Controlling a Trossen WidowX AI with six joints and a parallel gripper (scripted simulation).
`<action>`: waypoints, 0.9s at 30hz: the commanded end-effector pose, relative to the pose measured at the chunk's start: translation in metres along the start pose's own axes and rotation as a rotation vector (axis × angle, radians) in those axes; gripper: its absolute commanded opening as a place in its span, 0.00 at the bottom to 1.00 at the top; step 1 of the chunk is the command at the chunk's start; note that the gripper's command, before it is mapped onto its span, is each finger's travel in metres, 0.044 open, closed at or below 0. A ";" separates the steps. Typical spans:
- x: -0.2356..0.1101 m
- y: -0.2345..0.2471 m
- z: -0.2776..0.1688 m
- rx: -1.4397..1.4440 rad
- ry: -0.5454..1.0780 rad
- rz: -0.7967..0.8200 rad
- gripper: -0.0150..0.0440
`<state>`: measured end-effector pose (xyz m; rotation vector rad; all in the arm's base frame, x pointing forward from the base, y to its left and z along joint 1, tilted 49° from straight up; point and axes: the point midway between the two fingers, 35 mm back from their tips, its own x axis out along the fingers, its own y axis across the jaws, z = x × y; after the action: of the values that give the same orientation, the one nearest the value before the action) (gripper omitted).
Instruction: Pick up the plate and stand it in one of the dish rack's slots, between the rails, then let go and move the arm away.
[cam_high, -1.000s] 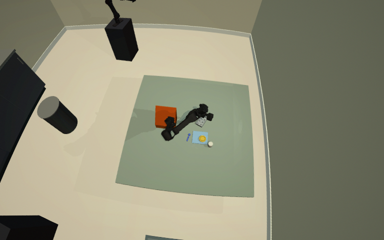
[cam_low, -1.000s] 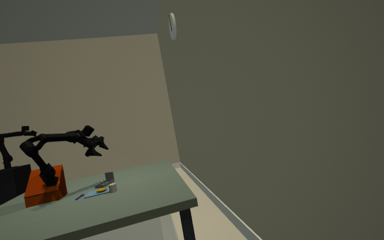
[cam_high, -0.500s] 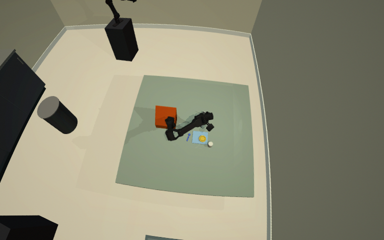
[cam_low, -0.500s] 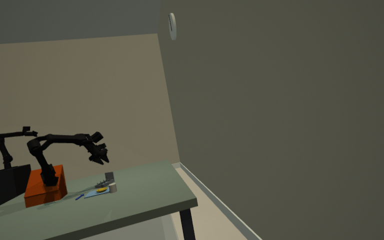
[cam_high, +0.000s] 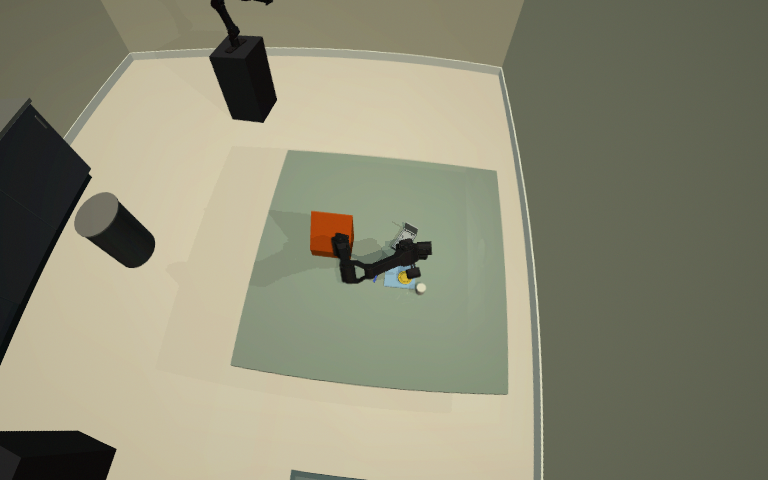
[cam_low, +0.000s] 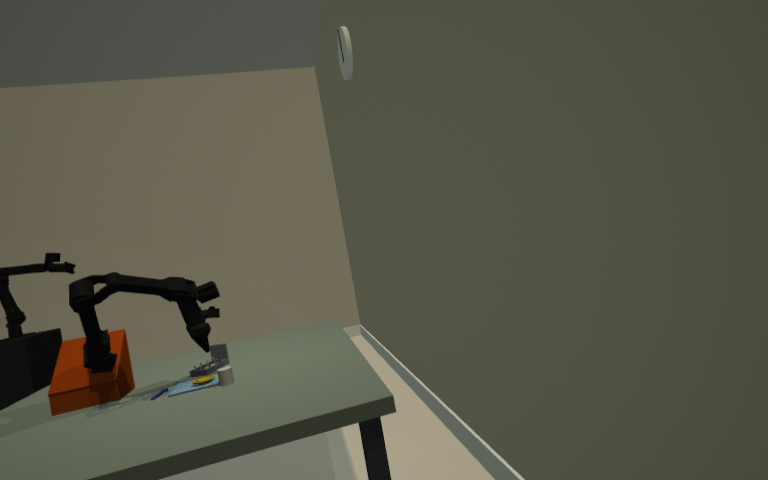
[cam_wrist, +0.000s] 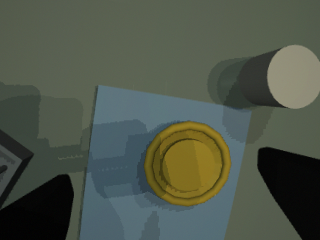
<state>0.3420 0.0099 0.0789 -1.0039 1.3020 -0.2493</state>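
The yellow round plate (cam_high: 403, 278) (cam_low: 203, 379) (cam_wrist: 192, 165) lies flat on a light blue mat (cam_high: 390, 281) (cam_low: 180, 388) (cam_wrist: 150, 107). My gripper (cam_low: 206, 347) (cam_wrist: 166, 171) is open and empty, pointing down above the plate and mat. In the wrist view its fingertips stand wide on both sides, and the plate appears between them, nearer the right finger. The grey dish rack (cam_high: 403, 234) (cam_low: 199, 371) (cam_wrist: 22, 154) stands behind the mat, with small pegs and a taller panel at one end. The wrist view shows only its corner at the left edge. The arm partly covers it in the top view.
A pale cylinder (cam_high: 420, 288) (cam_low: 225, 375) (cam_wrist: 294, 76) stands close to the mat's corner. A small blue object (cam_high: 374, 278) (cam_low: 159, 393) lies on the mat's other side, toward the orange base block (cam_high: 331, 225) (cam_low: 84, 367). The green table (cam_high: 362, 339) (cam_low: 300, 367) bears them all.
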 end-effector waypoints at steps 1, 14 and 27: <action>0.012 -0.010 -0.009 0.093 0.068 -0.007 0.93; 0.036 -0.025 -0.029 0.263 0.198 -0.027 0.93; 0.056 -0.025 -0.031 0.263 0.198 -0.026 0.93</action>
<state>0.3425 -0.0527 0.0650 -0.7772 1.3843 -0.5372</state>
